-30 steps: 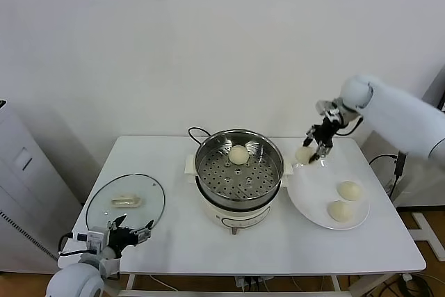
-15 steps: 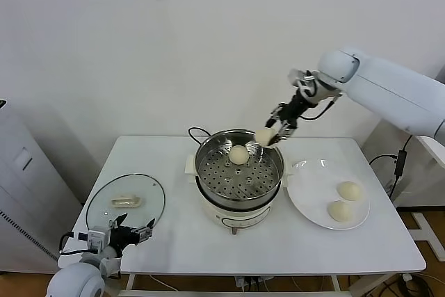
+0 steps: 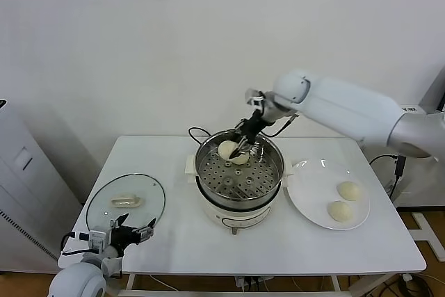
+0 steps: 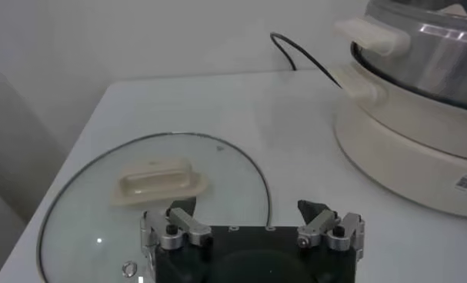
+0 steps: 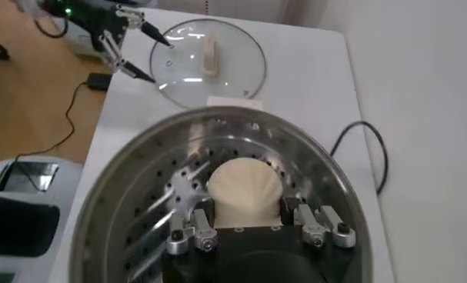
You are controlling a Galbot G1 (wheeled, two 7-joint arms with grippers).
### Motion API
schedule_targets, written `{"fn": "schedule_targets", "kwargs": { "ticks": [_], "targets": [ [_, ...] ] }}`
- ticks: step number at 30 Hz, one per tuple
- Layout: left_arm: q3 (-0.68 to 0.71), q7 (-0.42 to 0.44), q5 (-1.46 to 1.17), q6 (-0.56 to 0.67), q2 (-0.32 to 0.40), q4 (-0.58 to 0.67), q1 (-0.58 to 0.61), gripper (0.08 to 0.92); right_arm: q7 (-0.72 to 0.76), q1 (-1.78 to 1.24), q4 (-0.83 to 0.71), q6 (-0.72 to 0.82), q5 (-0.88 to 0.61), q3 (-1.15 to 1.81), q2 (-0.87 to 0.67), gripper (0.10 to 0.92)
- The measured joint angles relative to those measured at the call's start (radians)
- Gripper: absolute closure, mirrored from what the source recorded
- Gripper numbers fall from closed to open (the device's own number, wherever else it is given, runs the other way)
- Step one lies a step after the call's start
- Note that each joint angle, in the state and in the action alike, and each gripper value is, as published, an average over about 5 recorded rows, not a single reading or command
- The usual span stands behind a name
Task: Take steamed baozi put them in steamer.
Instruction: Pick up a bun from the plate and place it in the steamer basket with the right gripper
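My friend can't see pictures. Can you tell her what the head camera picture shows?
The right gripper holds a baozi over the steel steamer, beside another baozi already inside. Two more wait on the white plate, and the open left gripper rests near the glass lid.

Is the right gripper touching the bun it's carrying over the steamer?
Touching. The right wrist view shows the right gripper closed on the baozi, the bun pressed between its fingers above the steamer.
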State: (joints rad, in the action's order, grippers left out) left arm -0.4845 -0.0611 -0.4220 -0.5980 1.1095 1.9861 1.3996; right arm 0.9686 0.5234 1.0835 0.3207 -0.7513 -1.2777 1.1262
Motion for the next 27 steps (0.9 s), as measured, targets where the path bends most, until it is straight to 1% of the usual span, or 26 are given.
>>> {"fn": "schedule_targets", "kwargs": {
  "ticks": [14, 17, 20, 25, 27],
  "targets": [
    [-0.005, 0.001, -0.001, 0.009, 0.001, -0.008, 0.001, 0.177, -0.077, -0.107, -0.035, 0.061, 0.066, 0.036, 0.062, 0.499],
    [-0.005, 0.001, -0.001, 0.009, 0.002, -0.009, 0.001, 0.177, -0.091, -0.122, -0.033, 0.066, 0.069, 0.042, 0.066, 0.484],
    [-0.005, 0.001, -0.001, 0.009, 0.003, -0.011, 0.001, 0.177, -0.098, -0.130, -0.030, 0.071, 0.073, 0.050, 0.067, 0.422],
    [-0.005, 0.002, -0.001, 0.010, 0.004, -0.011, 0.002, 0.177, -0.090, -0.122, -0.014, 0.071, 0.086, 0.063, 0.049, 0.277],
    [-0.007, 0.002, -0.001, 0.010, 0.005, -0.011, 0.003, 0.177, -0.077, -0.107, -0.004, 0.066, 0.094, 0.069, 0.033, 0.237]
  ]
}}
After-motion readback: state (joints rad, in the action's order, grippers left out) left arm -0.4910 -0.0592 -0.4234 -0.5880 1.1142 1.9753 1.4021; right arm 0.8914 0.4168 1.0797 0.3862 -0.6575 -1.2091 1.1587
